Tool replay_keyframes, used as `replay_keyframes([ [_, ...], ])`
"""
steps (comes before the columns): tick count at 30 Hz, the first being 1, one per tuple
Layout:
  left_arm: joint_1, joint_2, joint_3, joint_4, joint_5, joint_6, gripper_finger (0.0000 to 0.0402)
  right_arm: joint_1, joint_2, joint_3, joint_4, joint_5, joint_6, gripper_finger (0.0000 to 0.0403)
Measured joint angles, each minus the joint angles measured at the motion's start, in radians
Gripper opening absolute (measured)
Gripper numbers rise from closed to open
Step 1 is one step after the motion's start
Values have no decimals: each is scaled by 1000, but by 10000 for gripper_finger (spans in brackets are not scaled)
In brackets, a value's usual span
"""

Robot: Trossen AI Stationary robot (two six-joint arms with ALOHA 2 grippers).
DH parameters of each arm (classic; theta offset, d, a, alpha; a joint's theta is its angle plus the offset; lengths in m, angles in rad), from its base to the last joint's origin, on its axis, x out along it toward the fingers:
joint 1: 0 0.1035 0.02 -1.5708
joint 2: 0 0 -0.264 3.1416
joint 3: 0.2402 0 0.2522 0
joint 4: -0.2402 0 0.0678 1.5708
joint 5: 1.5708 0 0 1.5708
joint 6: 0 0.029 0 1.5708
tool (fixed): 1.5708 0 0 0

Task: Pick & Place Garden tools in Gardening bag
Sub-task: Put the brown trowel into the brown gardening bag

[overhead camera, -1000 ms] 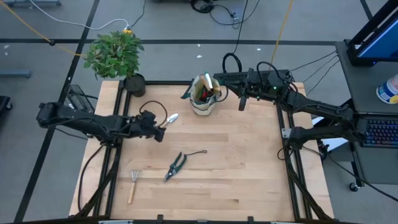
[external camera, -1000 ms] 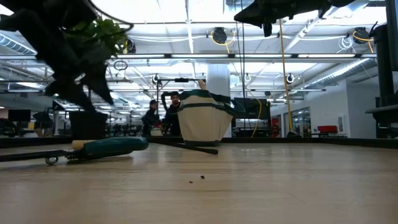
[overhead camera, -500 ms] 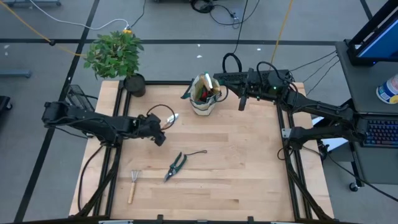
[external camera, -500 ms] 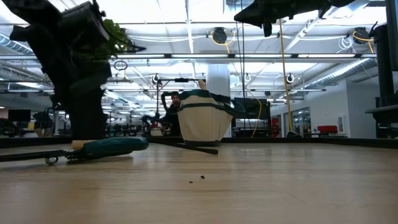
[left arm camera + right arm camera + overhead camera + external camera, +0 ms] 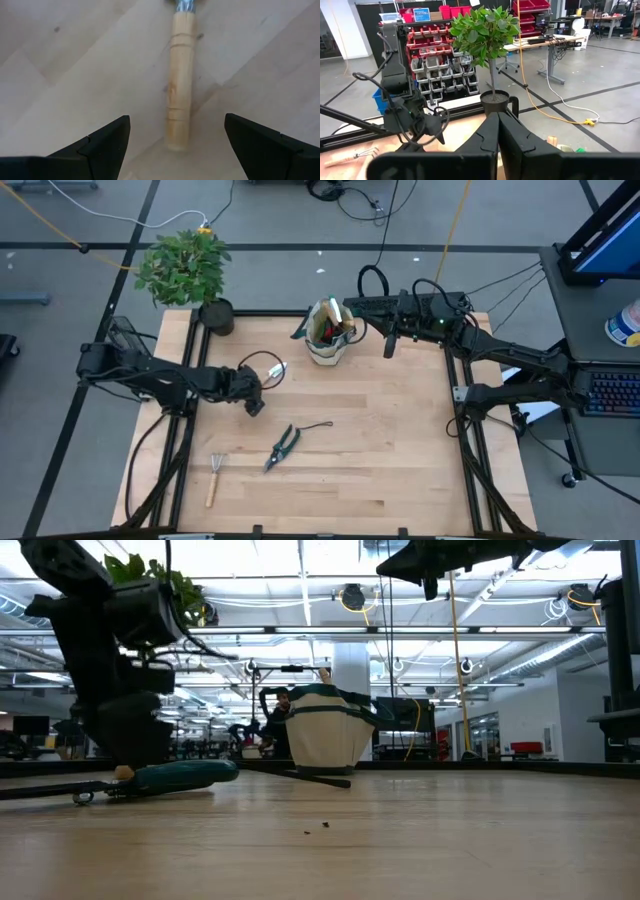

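A wood-handled silver trowel lies flat on the table left of centre. My left gripper points steeply down over its handle. In the left wrist view the open fingers stand on either side of the handle's free end without touching it, with my left gripper centred over it. The beige gardening bag stands upright at the far middle with tools in it. My right gripper hovers shut, high to the right of the bag. Pruning shears and a small rake lie nearer the front.
A leafy potted plant in a black pot stands at the far left corner, close behind my left arm. Bare wood lies open across the table's right half. In the low view the bag stands mid-table.
My left gripper has come down toward the trowel's handle and tipped to point more steeply down, rolling a little as it sank. Its fingers have stayed open. The trowel has stayed where it lay.
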State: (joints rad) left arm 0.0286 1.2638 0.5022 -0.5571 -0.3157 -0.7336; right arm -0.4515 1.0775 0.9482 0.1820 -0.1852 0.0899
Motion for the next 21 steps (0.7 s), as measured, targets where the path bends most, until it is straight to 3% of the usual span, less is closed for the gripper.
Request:
replay_keyframes([
  [13,42,77,3,35,58,65,323,0,0,0,-1,0,-5,0],
  [21,51,79,2,40,109,75,219,0,0,0,-1,0,-5,0],
])
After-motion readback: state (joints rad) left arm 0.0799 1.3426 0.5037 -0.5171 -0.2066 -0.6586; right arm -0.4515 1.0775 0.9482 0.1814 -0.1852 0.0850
